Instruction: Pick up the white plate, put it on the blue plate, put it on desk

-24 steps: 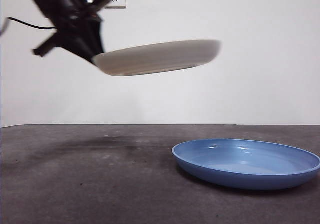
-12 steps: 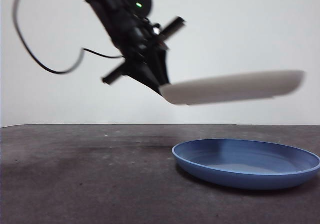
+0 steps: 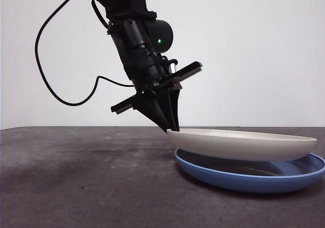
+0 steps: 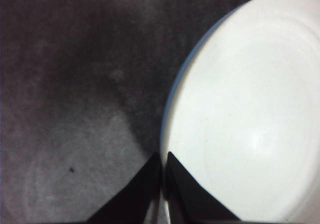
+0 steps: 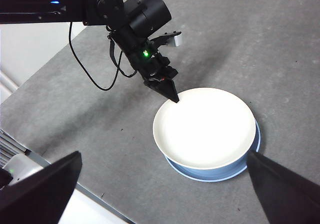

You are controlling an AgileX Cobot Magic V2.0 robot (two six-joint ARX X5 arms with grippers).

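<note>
The white plate (image 3: 238, 142) (image 5: 205, 126) is held over the blue plate (image 3: 244, 180) (image 5: 258, 139) on the desk (image 3: 76, 177). Its left rim is raised a little, and its right side is still above the blue rim. My left gripper (image 3: 171, 129) (image 4: 162, 164) (image 5: 176, 99) comes down steeply from the upper left. It is shut on the white plate's left rim (image 4: 167, 134). A thin blue edge (image 4: 186, 68) shows beside the white one. My right gripper (image 5: 164, 156) hangs high above the plates, jaws wide open and holding nothing.
The left arm's black cable (image 3: 45, 80) loops out to the left of the arm. The desk's front-left edge (image 5: 100, 196) runs close to the plates, with pale equipment (image 5: 15, 166) beyond it. A white wall stands behind the desk.
My left gripper carried the white plate from high at the left, rightward and down, to just above the blue plate. The blue plate has not moved.
</note>
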